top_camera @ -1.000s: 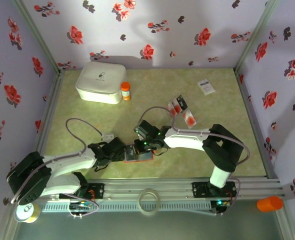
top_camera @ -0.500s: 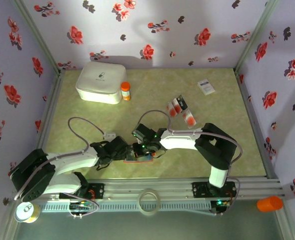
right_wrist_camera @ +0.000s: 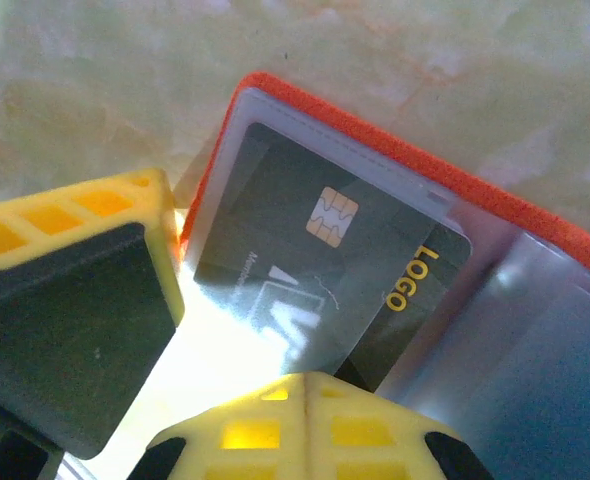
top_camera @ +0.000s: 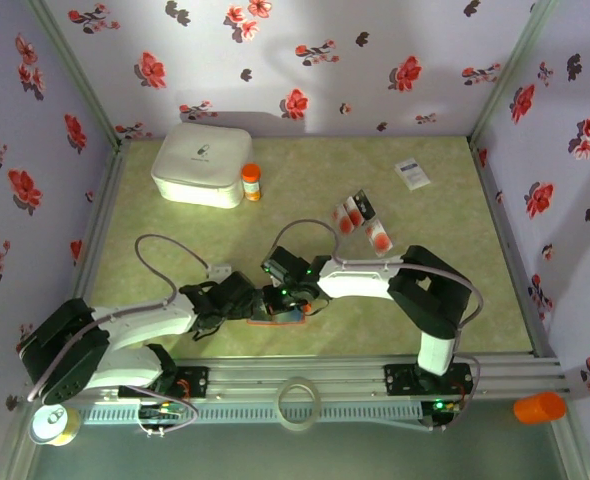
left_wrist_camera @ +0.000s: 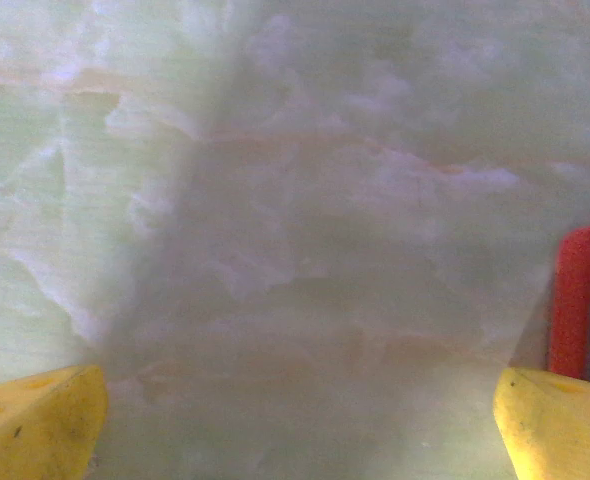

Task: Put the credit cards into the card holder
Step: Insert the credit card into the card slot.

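The card holder lies open near the table's front, orange with a grey-blue inner panel. In the right wrist view a dark credit card with a chip and a yellow logo sits partly inside the holder's clear pocket, under the orange rim. My right gripper is shut, its joined tips at the card's near edge. My left gripper is open over bare table, its right finger beside the holder's orange edge. More credit cards lie further back, one apart from them.
A white box and an orange-capped bottle stand at the back left. A white printed card lies at the back right. A tape roll rests on the front rail. Flowered walls close three sides.
My right gripper has come a little lower and nearer, over the holder. My left gripper has hardly moved. Both jaws stand as before.
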